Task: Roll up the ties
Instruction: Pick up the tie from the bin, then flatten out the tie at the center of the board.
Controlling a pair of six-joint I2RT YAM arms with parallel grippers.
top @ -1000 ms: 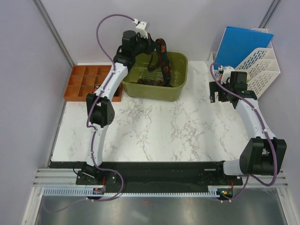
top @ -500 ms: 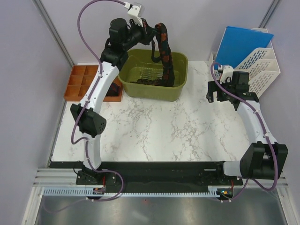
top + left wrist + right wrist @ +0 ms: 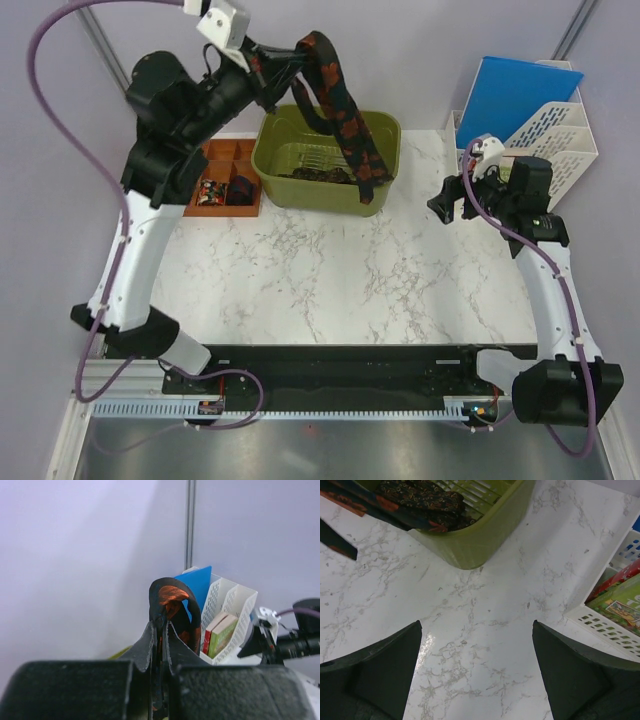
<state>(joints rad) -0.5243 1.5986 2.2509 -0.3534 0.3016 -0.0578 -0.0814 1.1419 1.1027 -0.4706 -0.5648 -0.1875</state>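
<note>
Black-and-orange tie (image 3: 345,110), pinched in the left jaws, hangs over the bin (image 3: 305,195) rim — right jaws wide above marble table (image 3: 330,280).

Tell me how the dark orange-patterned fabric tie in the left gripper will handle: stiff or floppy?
Probably floppy: the dark orange-patterned fabric tie folds over at the left gripper and hangs limp toward the olive-green plastic bin. Likely light, since a narrow pinch carries it. It may swing or bunch when laid down.

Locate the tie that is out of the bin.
Top view, back centre: the tie hangs from the left claw above the green bin.
</note>
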